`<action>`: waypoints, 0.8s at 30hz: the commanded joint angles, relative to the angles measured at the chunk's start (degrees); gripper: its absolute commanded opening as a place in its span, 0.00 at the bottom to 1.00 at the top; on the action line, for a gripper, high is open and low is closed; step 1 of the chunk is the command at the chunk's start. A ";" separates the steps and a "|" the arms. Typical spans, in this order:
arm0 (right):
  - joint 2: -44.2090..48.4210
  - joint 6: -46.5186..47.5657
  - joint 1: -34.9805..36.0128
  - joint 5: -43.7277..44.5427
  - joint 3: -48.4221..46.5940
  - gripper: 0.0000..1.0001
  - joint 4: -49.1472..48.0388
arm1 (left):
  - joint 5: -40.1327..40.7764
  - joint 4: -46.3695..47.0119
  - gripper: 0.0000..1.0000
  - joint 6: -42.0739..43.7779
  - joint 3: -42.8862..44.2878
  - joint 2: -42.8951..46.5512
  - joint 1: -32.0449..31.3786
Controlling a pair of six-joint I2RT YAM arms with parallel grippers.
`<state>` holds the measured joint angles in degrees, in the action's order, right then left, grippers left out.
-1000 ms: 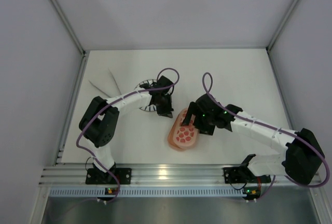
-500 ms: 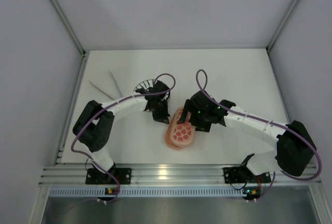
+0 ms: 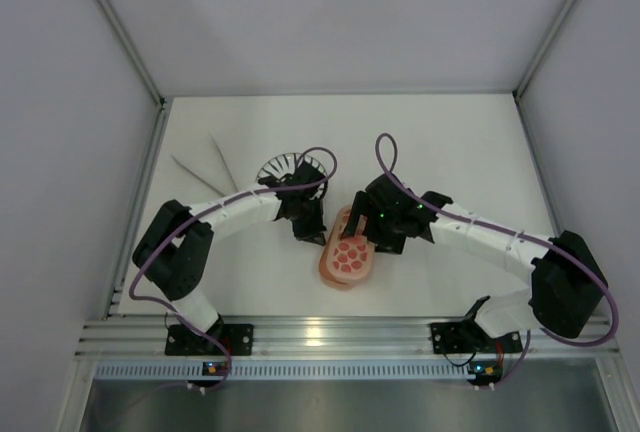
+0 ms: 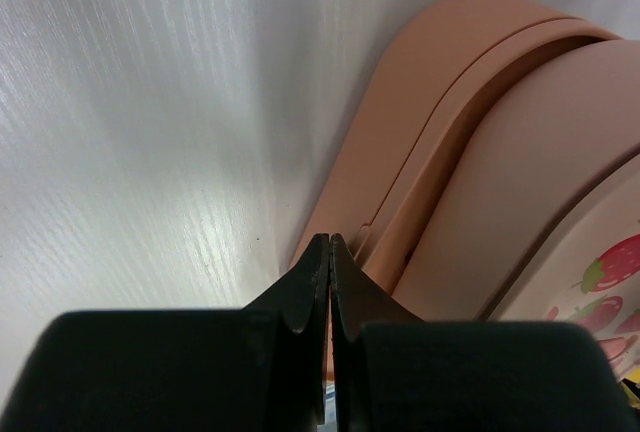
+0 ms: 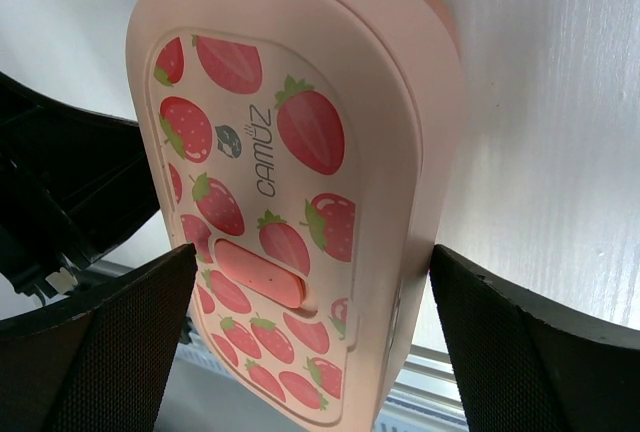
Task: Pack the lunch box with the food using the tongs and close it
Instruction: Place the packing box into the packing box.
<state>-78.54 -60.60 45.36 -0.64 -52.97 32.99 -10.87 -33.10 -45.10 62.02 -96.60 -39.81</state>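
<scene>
Lunch box (image 3: 348,257) on table (image 3: 450,142), toward near edge, mid-width, between both arms. Strawberry lid (image 5: 290,182) on top (stack sits askew, not closed up). Left gripper (image 4: 329,252) pinched together, empty, tips low, just beside box's side. Right gripper (image 5: 312,272) spread wide, fingers (image 5: 110,342) straddling box; contact unclear. Tongs (image 3: 198,173) lie toward far-left corner, striped plate (image 3: 281,165) near them.

The fingers (image 4: 300,297) sit pressed together at the pink lunch box's (image 4: 470,142) base.
</scene>
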 commanded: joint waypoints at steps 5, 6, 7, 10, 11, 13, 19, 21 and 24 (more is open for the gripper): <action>0.93 -0.40 2.89 -1.03 -3.46 0.97 -1.53 | -1.08 1.72 0.00 -2.00 -0.94 3.08 -1.58; 1.28 -0.66 2.97 -1.03 -3.28 0.97 -1.53 | -1.08 2.16 0.00 -2.27 -1.20 3.17 -1.67; 1.46 -0.75 3.32 -0.94 -3.37 0.97 -1.27 | -0.99 2.25 0.00 -2.45 -1.29 3.17 -1.67; 2.34 -0.93 3.85 -0.50 -2.93 0.97 -0.83 | -0.99 2.60 0.00 -3.24 -1.29 3.34 -2.02; 2.52 -0.84 3.94 -0.58 -2.67 0.97 -0.91 | -0.90 2.69 0.00 -3.59 -1.29 3.34 -2.11; 2.87 -1.01 3.94 -0.59 -1.97 0.98 -1.00 | -0.73 2.95 0.00 -3.85 -1.02 3.34 -2.37; 2.96 -0.49 4.03 -0.67 -1.17 0.98 -1.79 | -0.11 3.22 0.00 -4.82 -1.02 3.26 -2.99; 2.61 -0.14 4.03 -0.85 -1.52 0.98 -1.70 | 0.06 3.31 0.00 -5.08 -1.02 3.17 -3.08; 2.17 0.22 4.03 -0.94 -2.23 0.98 -1.44 | 0.06 3.22 0.00 -5.35 -0.58 2.99 -3.34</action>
<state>-77.32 -60.64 48.23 -0.99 -53.01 33.01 -10.04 -32.99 -48.88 61.17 -95.72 -42.28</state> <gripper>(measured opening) 0.979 0.007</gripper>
